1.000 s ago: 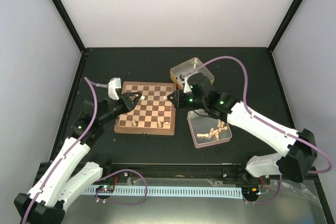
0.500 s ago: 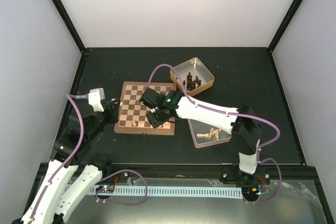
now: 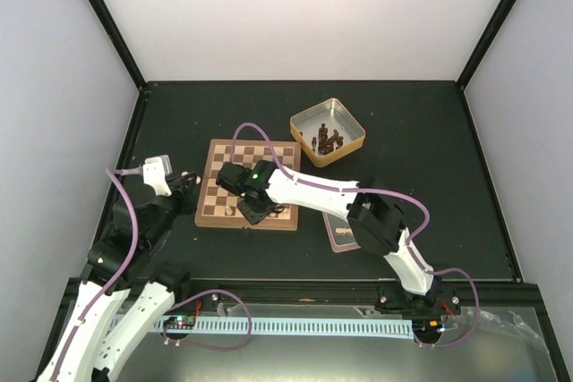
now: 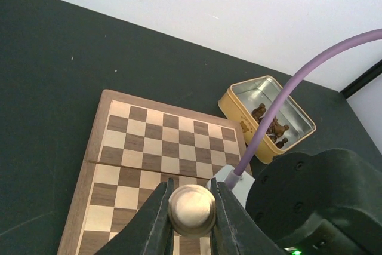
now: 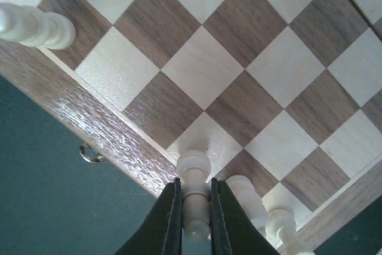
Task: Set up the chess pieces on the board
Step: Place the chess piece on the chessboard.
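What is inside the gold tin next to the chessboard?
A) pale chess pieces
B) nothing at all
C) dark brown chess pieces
C: in the left wrist view, a few dark brown chess pieces lie on the shiny floor of the open gold tin.

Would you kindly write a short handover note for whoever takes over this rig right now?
Left gripper: shut on a pale chess piece, held beside the left edge of the board, not yet placed.
Right gripper: shut on another pale piece at the board's near edge row; contact with the square cannot be told.
Done: a few pale pieces stand along that near row.
Left: most of the pale set; its tin is largely hidden under the right arm. Dark pieces sit in the far tin.
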